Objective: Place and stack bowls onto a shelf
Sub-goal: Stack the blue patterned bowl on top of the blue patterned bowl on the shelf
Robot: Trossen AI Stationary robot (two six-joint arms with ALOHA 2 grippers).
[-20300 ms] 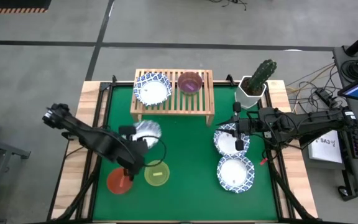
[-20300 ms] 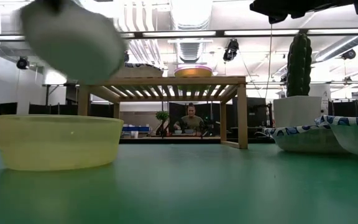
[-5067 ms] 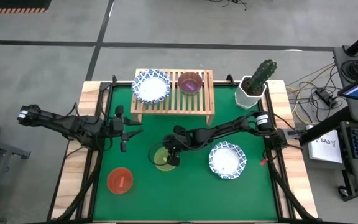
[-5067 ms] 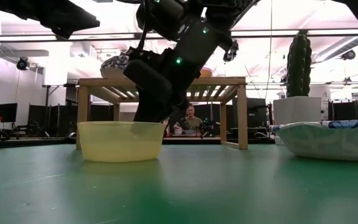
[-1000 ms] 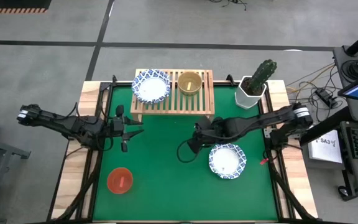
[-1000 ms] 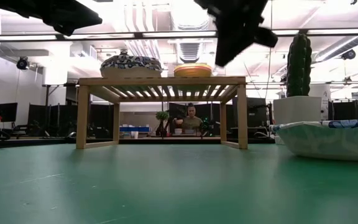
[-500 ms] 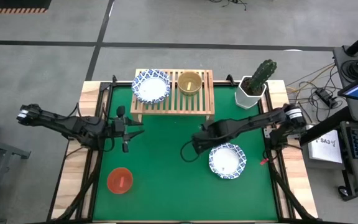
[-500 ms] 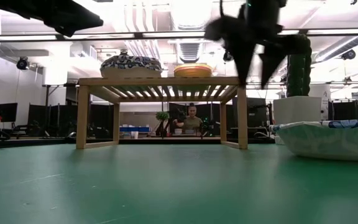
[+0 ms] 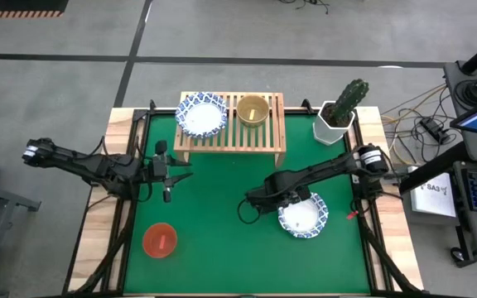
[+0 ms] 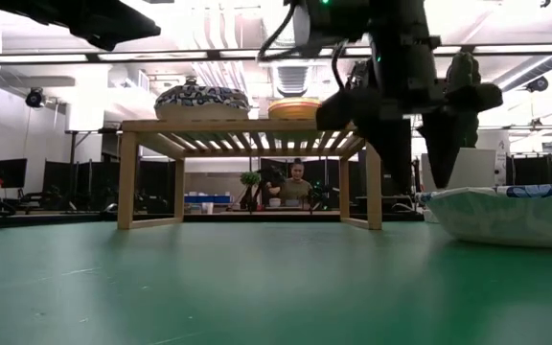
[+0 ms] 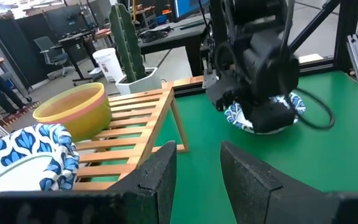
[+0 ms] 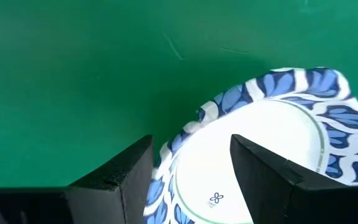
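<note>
The shelf (image 9: pixel 231 132) already carries a blue-rimmed stack (image 9: pixel 202 114) and a yellow-topped stack (image 9: pixel 252 110), leaving the red bowl (image 9: pixel 160 240) and the blue-rimmed bowl (image 9: pixel 303 214), over whose rim the right gripper (image 12: pixel 191 171) hangs spread and empty, while the left gripper (image 9: pixel 166 174) waits part-open, holding nothing

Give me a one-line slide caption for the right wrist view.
Right gripper, open, poised over the rim of the white blue-patterned bowl on the green table.
</note>
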